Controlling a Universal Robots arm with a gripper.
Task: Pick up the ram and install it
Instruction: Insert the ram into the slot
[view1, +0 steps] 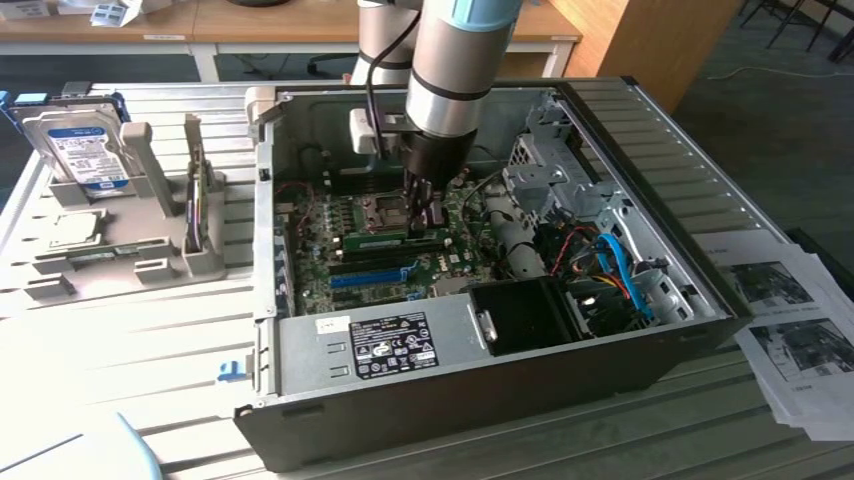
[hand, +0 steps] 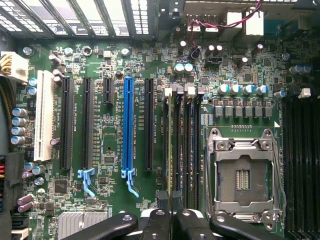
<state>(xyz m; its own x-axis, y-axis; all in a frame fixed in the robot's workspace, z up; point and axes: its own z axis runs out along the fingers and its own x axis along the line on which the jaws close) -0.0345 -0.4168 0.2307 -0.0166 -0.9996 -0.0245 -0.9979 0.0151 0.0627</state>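
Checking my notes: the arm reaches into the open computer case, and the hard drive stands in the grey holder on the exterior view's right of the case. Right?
Wrong side. The exterior view shows the hard drive in the grey holder on its left of the case, not the right; the arm does reach into the case.
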